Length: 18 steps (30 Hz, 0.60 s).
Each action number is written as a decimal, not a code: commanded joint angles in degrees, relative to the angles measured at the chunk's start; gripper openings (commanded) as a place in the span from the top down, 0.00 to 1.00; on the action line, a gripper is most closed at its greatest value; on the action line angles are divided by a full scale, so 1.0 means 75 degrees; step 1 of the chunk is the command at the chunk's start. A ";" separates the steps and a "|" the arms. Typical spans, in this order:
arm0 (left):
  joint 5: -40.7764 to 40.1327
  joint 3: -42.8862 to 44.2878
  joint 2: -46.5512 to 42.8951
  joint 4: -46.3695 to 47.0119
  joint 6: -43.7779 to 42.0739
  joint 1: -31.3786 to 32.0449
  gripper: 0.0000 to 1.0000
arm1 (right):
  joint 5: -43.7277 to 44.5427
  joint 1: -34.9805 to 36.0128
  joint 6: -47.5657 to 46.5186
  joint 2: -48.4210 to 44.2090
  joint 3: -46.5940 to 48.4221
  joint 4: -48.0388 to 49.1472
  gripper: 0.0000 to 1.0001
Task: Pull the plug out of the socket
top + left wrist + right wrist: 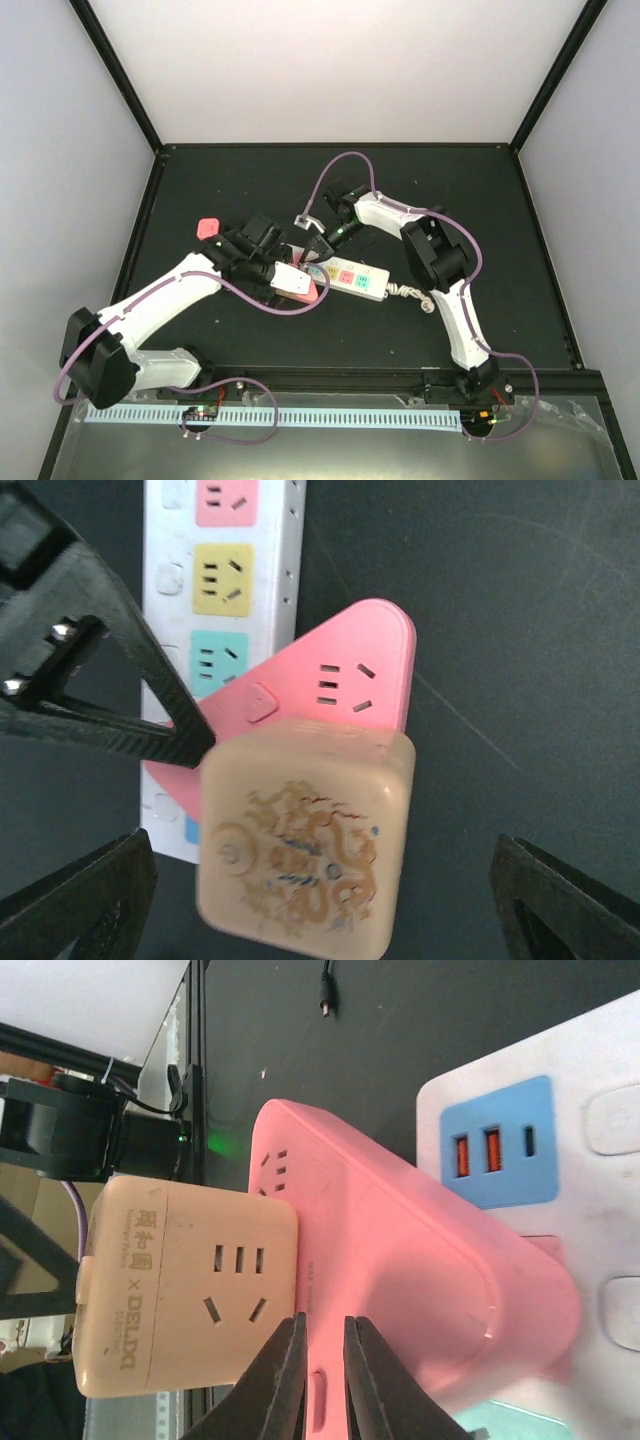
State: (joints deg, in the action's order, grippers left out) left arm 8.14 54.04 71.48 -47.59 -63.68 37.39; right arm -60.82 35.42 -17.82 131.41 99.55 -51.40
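Both my grippers at the plugged end of the socket [358,279]; pink plug [345,665] seated.
Socket lies flat in the middle of the table [480,200], coiled cord [408,293] at its right end. Pink plug sits at the socket's left end, with a beige cube [305,845] plugged into it. My left gripper [320,905] stands wide open, one finger on each side of the cube, clear of it. My right gripper [322,1335] is pinched nearly closed on nothing, tips on the pink plug just beside the cube.
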 commanded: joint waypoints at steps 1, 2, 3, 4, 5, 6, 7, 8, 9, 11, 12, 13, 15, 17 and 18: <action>0.0291 0.0502 -0.0417 -0.0550 -0.0212 0.0053 0.07 | 0.1177 -0.0176 0.0050 0.0443 -0.0089 0.0152 0.84; 0.0276 0.0458 -0.0445 -0.0550 -0.0230 0.0048 0.07 | 0.1217 -0.0176 0.0072 0.0453 -0.0084 0.0177 0.84; 0.0218 0.0379 -0.0460 -0.0525 -0.0277 0.0048 0.07 | 0.1267 -0.0176 0.0104 0.0466 -0.0086 0.0203 0.84; 0.0110 0.0277 -0.0442 -0.0434 -0.0322 0.0049 0.08 | 0.1302 -0.0176 0.0108 0.0482 -0.0087 0.0208 0.84; -0.0038 0.0172 -0.0431 -0.0304 -0.0341 0.0045 0.08 | 0.1347 -0.0176 0.0104 0.0495 -0.0089 0.0208 0.84; -0.0150 0.0093 -0.0407 -0.0175 -0.0355 0.0049 0.09 | 0.1394 -0.0173 0.0096 0.0501 -0.0089 0.0208 0.84; -0.0203 0.0058 -0.0368 -0.0099 -0.0374 0.0042 0.09 | 0.1445 -0.0171 0.0092 0.0501 -0.0094 0.0217 0.84; -0.0203 0.0075 -0.0294 -0.0053 -0.0381 0.0035 0.09 | 0.1513 -0.0175 0.0100 0.0504 -0.0109 0.0228 0.84; -0.0155 0.0122 -0.0208 -0.0048 -0.0370 0.0031 0.09 | 0.1547 -0.0176 0.0097 0.0502 -0.0123 0.0242 0.84; -0.0003 0.0332 0.0017 -0.0202 -0.0326 0.0033 0.11 | 0.1620 -0.0175 0.0085 0.0505 -0.0145 0.0261 0.84; 0.0030 0.0432 0.0131 -0.0284 -0.0322 0.0030 0.12 | 0.1644 -0.0176 0.0085 0.0505 -0.0156 0.0272 0.84; 0.0038 0.0526 0.0198 -0.0370 -0.0335 0.0028 0.12 | 0.1661 -0.0173 0.0085 0.0502 -0.0168 0.0278 0.85; 0.0028 0.0664 0.0527 -0.0461 -0.0404 0.0030 0.14 | 0.1685 -0.0176 0.0081 0.0502 -0.0191 0.0279 0.85; 0.0043 0.0795 0.0713 -0.0575 -0.0484 0.0031 0.15 | 0.1702 -0.0170 0.0075 0.0501 -0.0215 0.0296 0.84; 0.0050 0.0823 0.0792 -0.0623 -0.0506 0.0028 0.15 | 0.1709 -0.0175 0.0069 0.0501 -0.0227 0.0300 0.84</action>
State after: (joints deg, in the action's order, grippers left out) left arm 7.70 56.75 75.22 -49.71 -65.80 37.36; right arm -60.27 34.52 -17.43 131.44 99.55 -49.95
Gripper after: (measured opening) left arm 0.852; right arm 0.155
